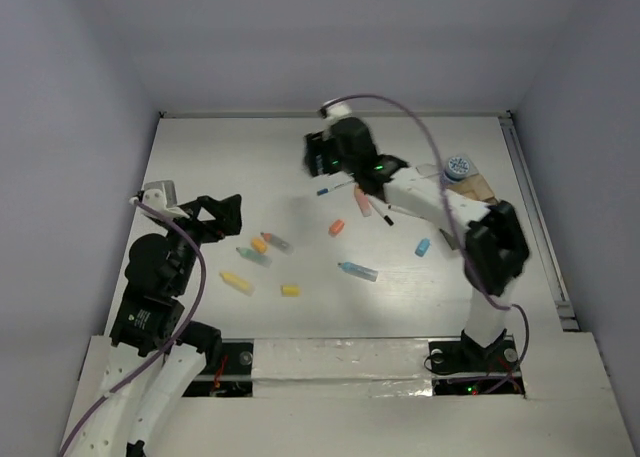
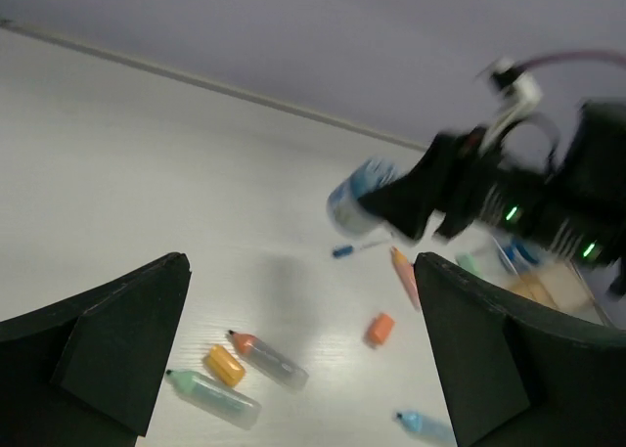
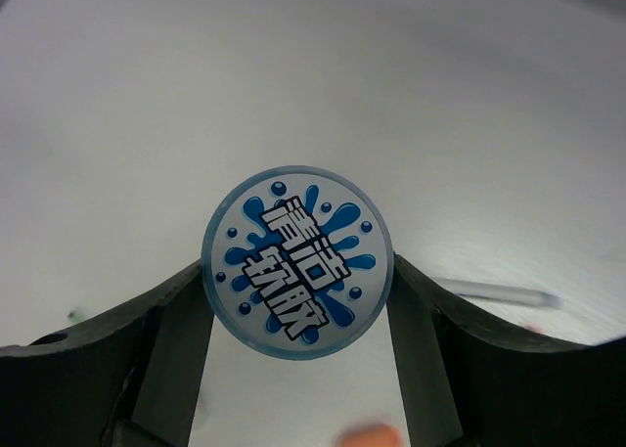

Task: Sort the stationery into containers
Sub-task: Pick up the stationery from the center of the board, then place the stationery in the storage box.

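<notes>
Right end effector [image 3: 298, 305] clamped on round blue-and-white roll [image 3: 296, 261], one finger on either side of its rim, printed face toward the wrist camera. Roll held off the desk [image 1: 250, 167], well left of tray [image 1: 484, 190]. Second roll [image 1: 458, 167] at tray's far-left corner; cannot tell if inside. Left end effector [image 1: 222, 215] jaws wide apart, empty, far left of tray. Markers [image 1: 358, 271] and short coloured sticks [image 1: 290, 290] scattered between.
</notes>
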Robot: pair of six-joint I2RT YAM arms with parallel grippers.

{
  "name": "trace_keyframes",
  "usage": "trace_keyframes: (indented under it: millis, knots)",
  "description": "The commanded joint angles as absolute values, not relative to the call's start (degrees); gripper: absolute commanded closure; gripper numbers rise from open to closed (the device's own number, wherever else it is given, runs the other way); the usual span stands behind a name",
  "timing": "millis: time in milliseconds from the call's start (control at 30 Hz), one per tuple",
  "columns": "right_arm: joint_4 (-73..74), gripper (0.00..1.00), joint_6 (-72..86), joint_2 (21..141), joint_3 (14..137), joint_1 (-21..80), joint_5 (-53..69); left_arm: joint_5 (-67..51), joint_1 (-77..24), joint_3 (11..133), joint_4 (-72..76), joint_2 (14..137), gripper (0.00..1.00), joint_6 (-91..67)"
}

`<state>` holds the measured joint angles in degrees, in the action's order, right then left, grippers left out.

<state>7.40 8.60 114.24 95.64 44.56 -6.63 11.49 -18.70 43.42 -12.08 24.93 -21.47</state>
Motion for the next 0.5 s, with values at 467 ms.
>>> trace_keyframes:
  millis: [467]
  knots:
    - [11.25,0.56,10.63,85.25,72.25,11.44,-19.34,-22.41,-20.74,41.31,-0.44,27.33,0.01,-13.80]
